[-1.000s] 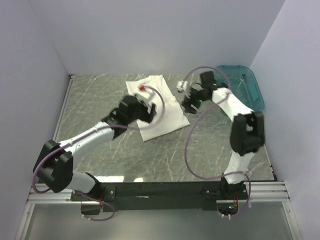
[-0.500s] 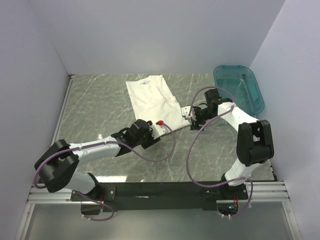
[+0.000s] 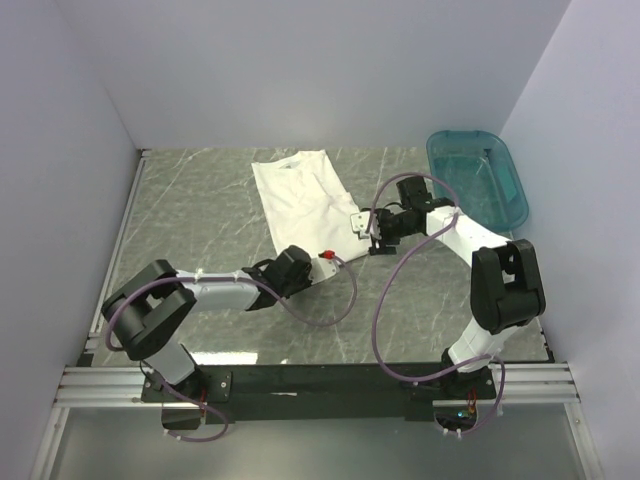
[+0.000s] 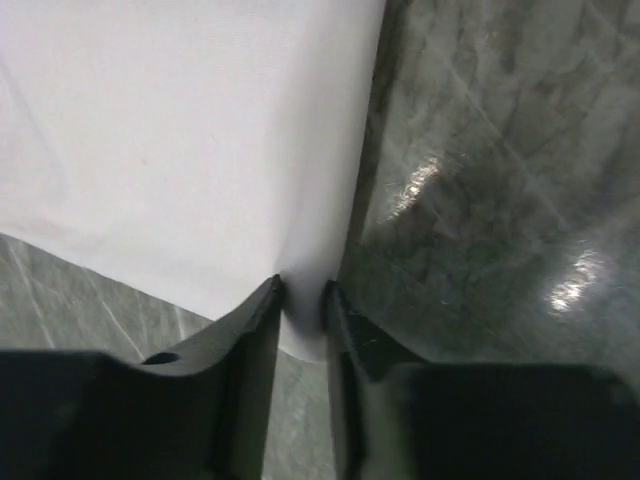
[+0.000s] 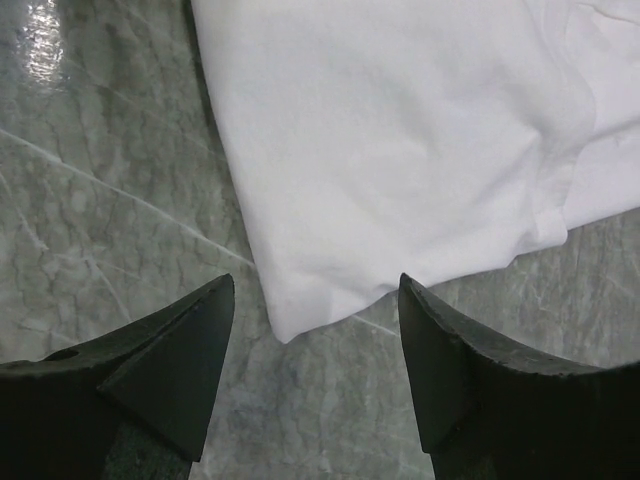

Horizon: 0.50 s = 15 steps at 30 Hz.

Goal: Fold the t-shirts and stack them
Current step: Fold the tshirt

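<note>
From above: shows one white t-shirt lying flat on the grey, stone-look tabletop, near the back and middle. Looks folded into a long, neat shape, with the collar at the far end. Shows the left pincer down low at one near corner and the right pincer at the other near corner, on the right. Probably placed like that, one at each corner, to lift the near end evenly and fold it over. Also shows a see-through blue-green tub at the back right, apart from the cloth.

From the left wrist: shows the left pincer almost closed, pinching a soft white corner of the t-shirt between two dark fingers. Looks like thin, smooth cotton. Shows hard, shiny tabletop to the right, with bright spots of light.

From the right wrist: shows the right pincer wide open, one dark pointed tip on each side of a rounded corner, holding nothing. Shows the t-shirt in a few layers, with soft wrinkles and a small hem bump at the right edge. Seems to need a drop and a squeeze next, to match the left side. Could grab only the top layer and leave the fold crooked.
</note>
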{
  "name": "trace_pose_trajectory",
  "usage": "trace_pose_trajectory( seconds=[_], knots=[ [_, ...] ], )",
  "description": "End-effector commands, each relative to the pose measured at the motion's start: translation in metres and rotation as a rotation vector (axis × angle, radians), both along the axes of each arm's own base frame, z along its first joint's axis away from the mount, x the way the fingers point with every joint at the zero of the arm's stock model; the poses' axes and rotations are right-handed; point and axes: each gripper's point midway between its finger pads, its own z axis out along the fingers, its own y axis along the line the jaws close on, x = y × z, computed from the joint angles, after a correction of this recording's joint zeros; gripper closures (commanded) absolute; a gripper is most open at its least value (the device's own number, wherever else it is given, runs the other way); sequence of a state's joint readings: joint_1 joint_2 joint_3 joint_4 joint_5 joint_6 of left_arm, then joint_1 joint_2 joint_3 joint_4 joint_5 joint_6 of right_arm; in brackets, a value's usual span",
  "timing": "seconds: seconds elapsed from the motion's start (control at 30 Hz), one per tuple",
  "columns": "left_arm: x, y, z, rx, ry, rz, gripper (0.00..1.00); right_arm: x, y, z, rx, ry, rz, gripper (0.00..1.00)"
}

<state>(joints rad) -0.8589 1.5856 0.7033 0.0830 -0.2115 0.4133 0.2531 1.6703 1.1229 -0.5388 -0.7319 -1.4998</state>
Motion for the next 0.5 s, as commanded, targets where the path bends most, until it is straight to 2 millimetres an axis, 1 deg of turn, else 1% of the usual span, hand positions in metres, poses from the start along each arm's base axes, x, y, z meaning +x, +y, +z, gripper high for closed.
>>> trace_pose_trajectory(
  seconds=[0.0, 0.03, 0.07, 0.1, 0.13, 0.2, 0.23, 0.27, 0.37, 0.47],
  knots=[
    [0.002, 0.018, -0.019, 0.128, 0.008, 0.042, 0.73, 0.001, 0.003, 0.001, 0.009, -0.021, 0.001, 0.28],
    [0.002, 0.019, -0.021, 0.137, 0.012, 0.045, 0.79, 0.000, 0.002, -0.001, -0.004, -0.030, 0.006, 0.28],
    [0.002, 0.018, -0.022, 0.142, 0.013, 0.046, 0.90, -0.001, 0.002, -0.005, -0.014, -0.030, 0.014, 0.28],
    [0.002, 0.018, -0.022, 0.139, 0.014, 0.049, 0.97, -0.007, 0.003, -0.009, -0.024, -0.027, 0.030, 0.29],
    [0.000, 0.018, -0.022, 0.137, 0.018, 0.046, 0.99, -0.009, 0.001, -0.012, -0.047, -0.039, 0.052, 0.30],
    [-0.004, 0.013, -0.016, 0.108, 0.011, 0.028, 0.99, -0.016, 0.003, -0.020, -0.070, -0.030, 0.076, 0.33],
    [-0.008, 0.012, -0.017, 0.097, 0.017, 0.015, 0.99, -0.016, 0.001, -0.022, -0.090, -0.040, 0.085, 0.34],
    [-0.010, 0.009, -0.009, 0.079, 0.001, -0.002, 0.99, -0.017, 0.001, -0.024, -0.096, -0.040, 0.089, 0.37],
    [-0.015, 0.005, 0.000, 0.039, -0.017, -0.029, 0.99, -0.019, -0.001, -0.031, -0.121, -0.027, 0.096, 0.44],
    [-0.017, 0.003, 0.006, 0.018, -0.021, -0.040, 1.00, -0.021, 0.003, -0.039, -0.145, -0.027, 0.107, 0.48]
  ],
)
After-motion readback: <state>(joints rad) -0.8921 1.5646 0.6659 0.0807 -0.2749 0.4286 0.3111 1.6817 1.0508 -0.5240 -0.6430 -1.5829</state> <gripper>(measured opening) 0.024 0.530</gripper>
